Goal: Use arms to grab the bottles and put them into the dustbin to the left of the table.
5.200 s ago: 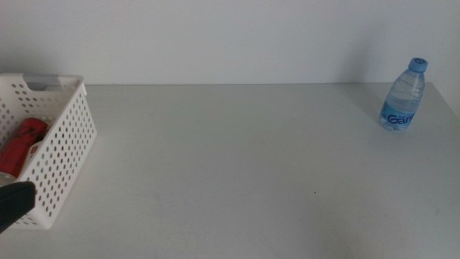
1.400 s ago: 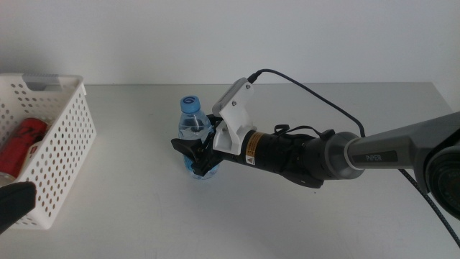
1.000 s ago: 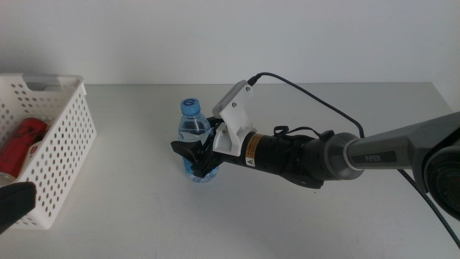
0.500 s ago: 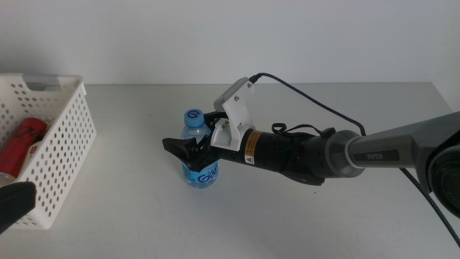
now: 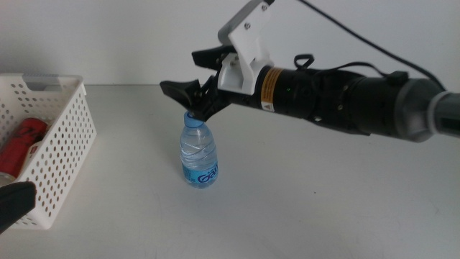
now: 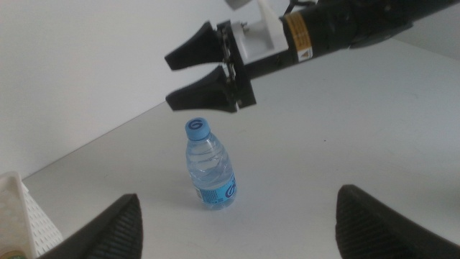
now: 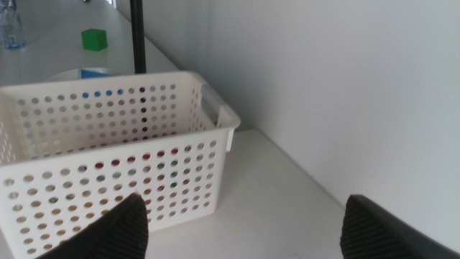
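R gripper [image 5: 192, 78] hangs just above the blue cap of the water bottle [image 5: 199, 155], jaws spread & holding nothing — bottle upright on the table [image 5: 302, 208] mid-left, apart from the dustbin [image 5: 61, 155] w/ red can [image 5: 20, 144] inside; L gripper [image 5: 13, 203] waits low-left, jaws wide apart.

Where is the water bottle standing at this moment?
In the middle view, the water bottle stands upright on the table, right of the dustbin, directly below the open right hand.
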{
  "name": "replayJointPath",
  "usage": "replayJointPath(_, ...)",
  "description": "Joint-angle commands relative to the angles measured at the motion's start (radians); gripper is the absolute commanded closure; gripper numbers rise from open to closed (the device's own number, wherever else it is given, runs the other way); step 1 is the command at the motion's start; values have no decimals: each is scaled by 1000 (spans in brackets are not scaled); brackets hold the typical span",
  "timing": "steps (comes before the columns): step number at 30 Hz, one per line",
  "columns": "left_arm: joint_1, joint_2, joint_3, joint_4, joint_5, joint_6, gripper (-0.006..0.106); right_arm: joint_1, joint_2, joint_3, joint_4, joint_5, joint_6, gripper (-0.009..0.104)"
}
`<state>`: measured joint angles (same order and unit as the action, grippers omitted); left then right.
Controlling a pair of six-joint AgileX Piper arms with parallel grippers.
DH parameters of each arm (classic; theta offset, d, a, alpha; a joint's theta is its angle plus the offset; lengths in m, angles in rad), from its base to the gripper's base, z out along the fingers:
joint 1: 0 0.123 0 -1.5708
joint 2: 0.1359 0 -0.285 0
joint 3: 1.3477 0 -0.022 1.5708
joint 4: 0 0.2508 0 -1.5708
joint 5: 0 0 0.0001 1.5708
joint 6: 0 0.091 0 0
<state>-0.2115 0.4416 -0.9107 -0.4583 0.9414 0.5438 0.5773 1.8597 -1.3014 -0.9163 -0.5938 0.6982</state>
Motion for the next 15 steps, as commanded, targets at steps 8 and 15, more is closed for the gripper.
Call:
replayJointPath(8, -8, 16, -23, -34, -72, -4, 11, -18, -388, -8, -129, 190, 142, 19)
replayJointPath(15, -8, 16, -23, -34, -72, -4, 11, -48, -700, 259, 253, 406, -170, 24)
